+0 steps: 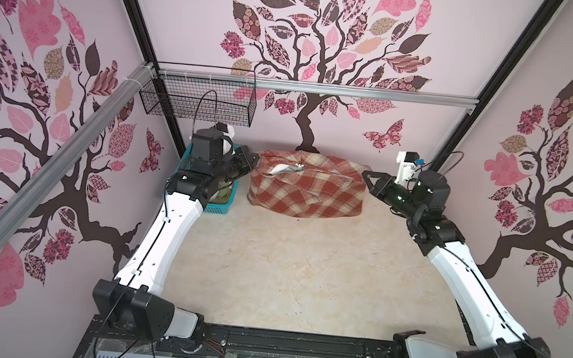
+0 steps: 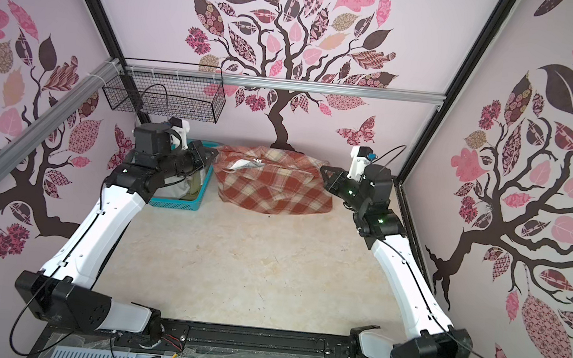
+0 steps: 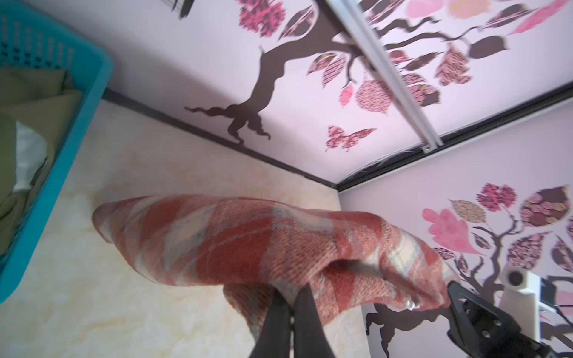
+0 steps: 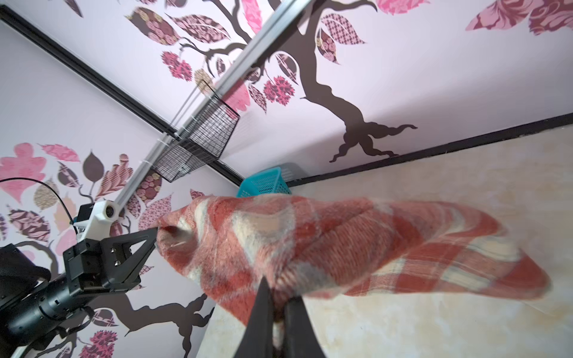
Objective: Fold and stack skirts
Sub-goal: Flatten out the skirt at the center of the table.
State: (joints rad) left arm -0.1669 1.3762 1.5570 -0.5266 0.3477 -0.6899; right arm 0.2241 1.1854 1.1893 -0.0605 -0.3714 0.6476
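1. We see the thick rust-red and cream plaid skirt (image 1: 307, 189) above the pale marbled surface (image 1: 286, 260), close to the back wall, bunched into a wide, puffy bundle.
2. The left claw (image 1: 253, 160) meets the skirt's left upper corner. In the left wrist view its two dark fingers (image 3: 305, 310) are pressed together with a fold of plaid cloth (image 3: 248, 241) pinched between them, so it is closed and gripping the skirt.
3. The right claw (image 1: 366, 176) meets the opposite corner. In the right wrist view its fingers (image 4: 263, 310) likewise clamp the plaid fabric (image 4: 341, 248) - closed on the skirt too.
4. The skirt therefore spans the gap between both claws, held at its upper edge on each side. In both top views its lower part hangs in the air above the surface (image 2: 272, 189).
5. A small white label (image 1: 284, 168) lies on the skirt's top fold.
6. The plain olive-green skirt (image 3: 37, 93), with a patch of pale lining showing, sits inside the turquoise plastic basket (image 1: 217, 210) - just to the left of the plaid skirt and partly under the left arm.
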